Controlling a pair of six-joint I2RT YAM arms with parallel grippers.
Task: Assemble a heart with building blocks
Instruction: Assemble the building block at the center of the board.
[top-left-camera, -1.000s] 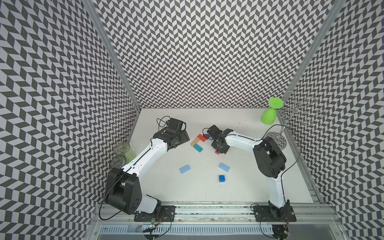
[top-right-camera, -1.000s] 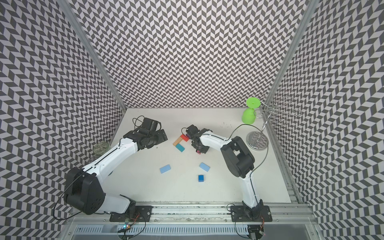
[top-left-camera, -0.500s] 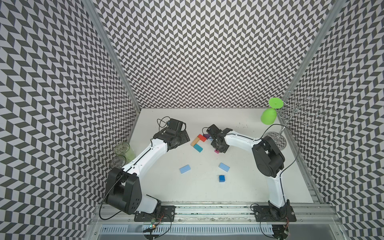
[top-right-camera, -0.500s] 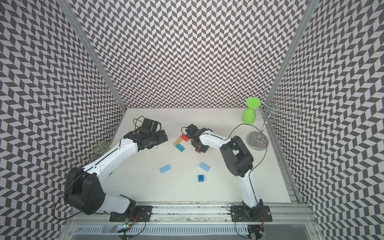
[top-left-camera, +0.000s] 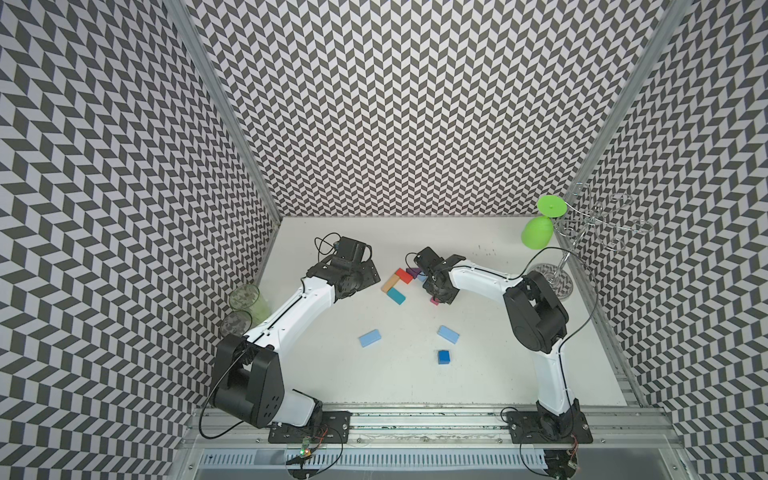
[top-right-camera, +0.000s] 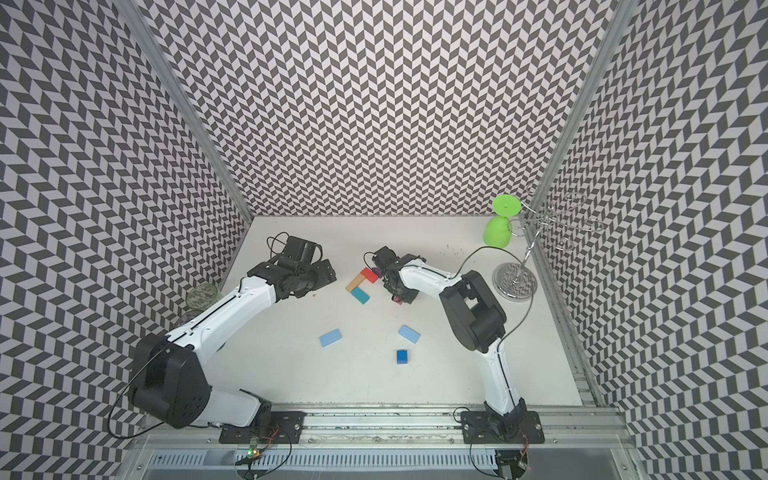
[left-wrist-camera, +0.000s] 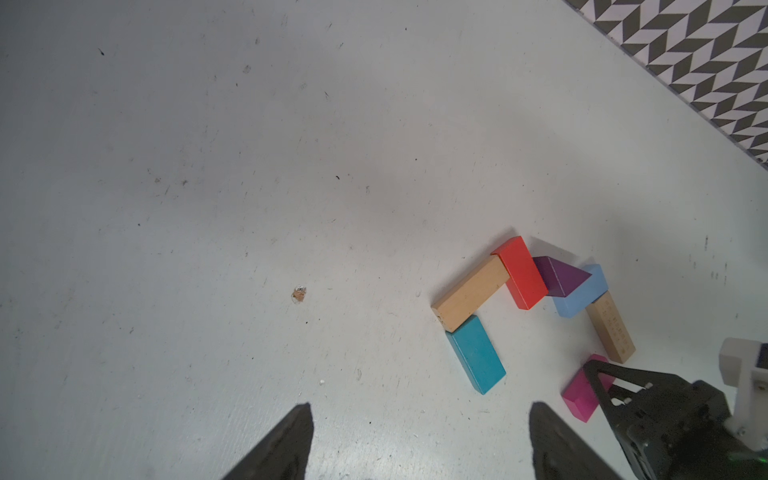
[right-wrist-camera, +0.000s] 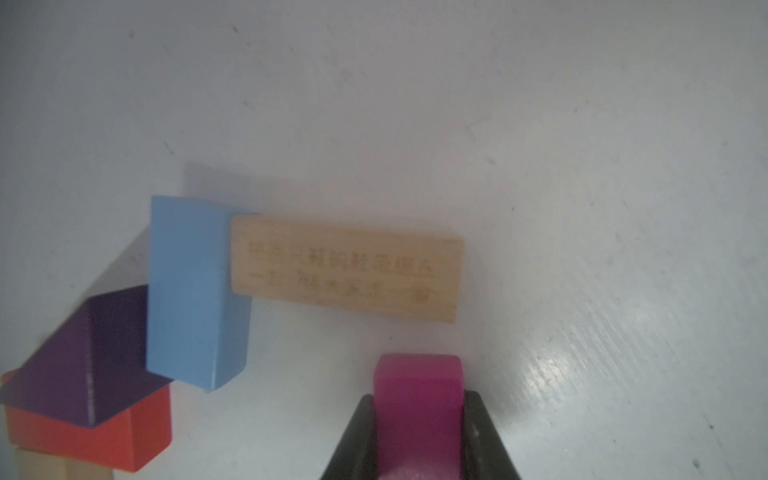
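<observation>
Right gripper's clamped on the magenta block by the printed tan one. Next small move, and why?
Probably ease the magenta block against the printed tan block's free end, then release. The right gripper is shut on it, bare table shows between the two, and the tan block's other end already abuts the light blue block.

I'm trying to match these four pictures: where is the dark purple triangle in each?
In a top view: purple triangle mid-table, beside the red block.
In a top view: the triangle again beside the red block.
Left wrist: the triangle sits between the red block and a light blue block.
Right wrist: the triangle has the same neighbours, blurred.
Shared landmark: the red block.
</observation>
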